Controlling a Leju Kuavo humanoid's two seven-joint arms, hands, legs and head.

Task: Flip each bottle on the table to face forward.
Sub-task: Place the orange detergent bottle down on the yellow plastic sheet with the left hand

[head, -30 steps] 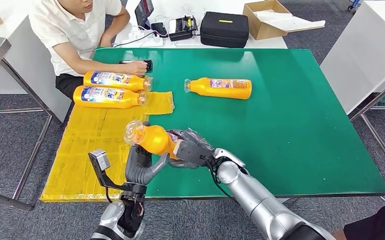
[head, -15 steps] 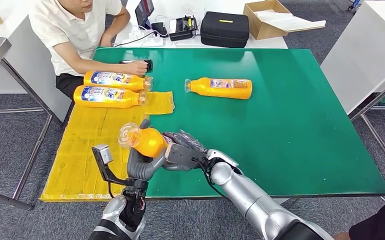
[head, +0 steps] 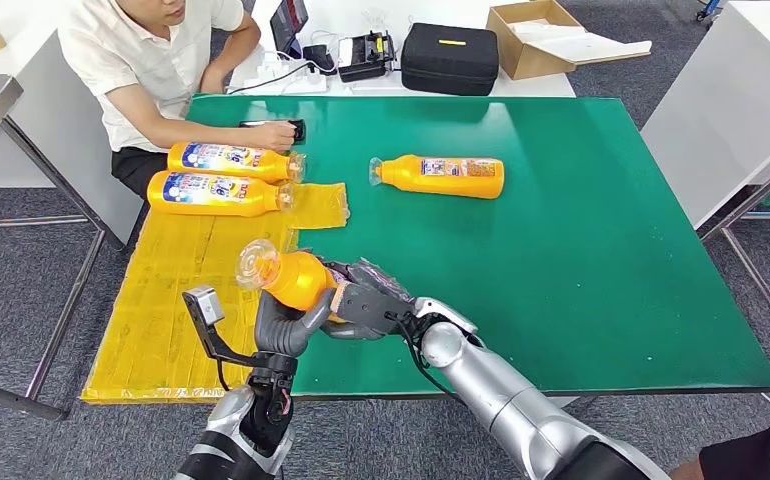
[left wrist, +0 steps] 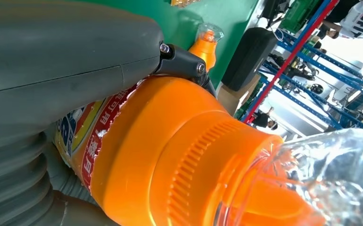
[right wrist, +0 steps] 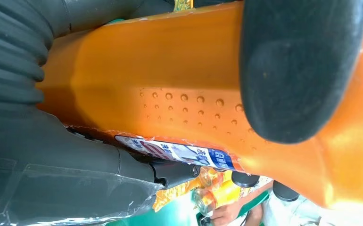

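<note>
head view: both hands are on one orange bottle, lifted off the green table near its front edge
held bottle [head: 296, 278]: lying roughly sideways, clear cap pointing to about 10 o'clock, over the spot where the yellow sheet meets bare green
left hand [head: 283, 328]: comes up from below, fingers wrapped round the neck end just behind the cap, so it's gripping the bottle
right hand [head: 366, 302]: dark fingers closed around the body end at the bottle's 3 o'clock, holding it too
left wrist view: thumb [left wrist: 66, 52] pressed along the label, orange shoulder and clear cap right up close
lone bottle [head: 439, 176]: lying flat at 1 o'clock from the held one, well apart, cap pointing to 9 o'clock
bottle pair [head: 223, 177]: two lying side by side at 11 o'clock, caps toward 3 o'clock
yellow sheet [head: 166, 300]: covers the table's left part
green table [head: 601, 250]: bare on the right
person [head: 151, 60]: seated at the far left corner, one hand on a phone [head: 279, 128]
</note>
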